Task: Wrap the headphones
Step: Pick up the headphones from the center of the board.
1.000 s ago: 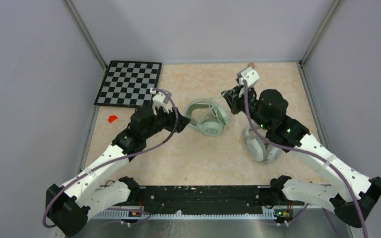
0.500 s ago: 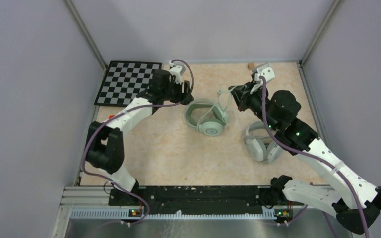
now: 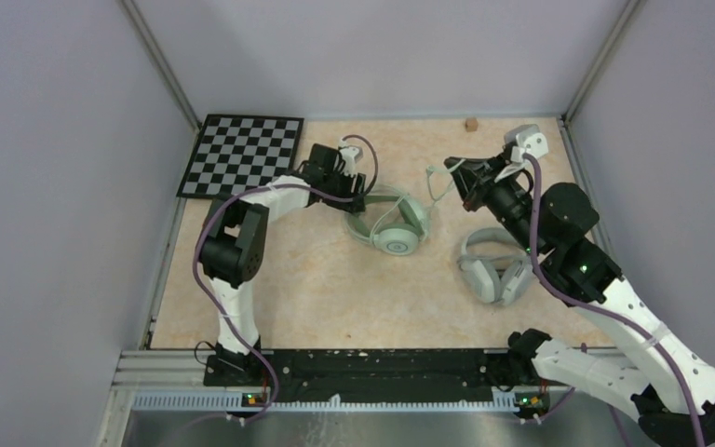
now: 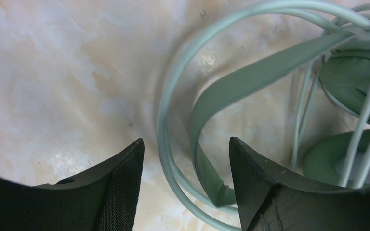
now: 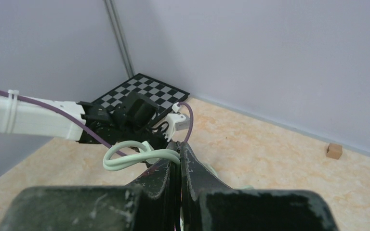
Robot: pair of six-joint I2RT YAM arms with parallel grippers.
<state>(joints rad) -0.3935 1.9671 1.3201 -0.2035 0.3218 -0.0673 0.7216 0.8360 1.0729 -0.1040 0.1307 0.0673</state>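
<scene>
Pinching a pale-green cable loop [image 5: 159, 155], the right gripper [image 5: 178, 147] hangs at two o'clock from the mint-green headset [image 3: 393, 223], whose headband [image 4: 250, 82] the wide-open left gripper [image 4: 185, 144] straddles at ten o'clock.

Left wrist view: green headset [image 4: 250, 86] cups cut by right edge. Lower end of cable [image 4: 165, 110] loop lost behind a finger. Base of left gripper [image 4: 185, 144] cropped at bottom edge.
Top view: white headset [image 3: 484, 270] partly hidden under right arm [image 3: 573, 247]. Block [image 3: 471, 123] too small to identify.
Right wrist view: right gripper [image 5: 179, 156] blurred up close, hiding most of green headset and the cable below the pinch.
</scene>
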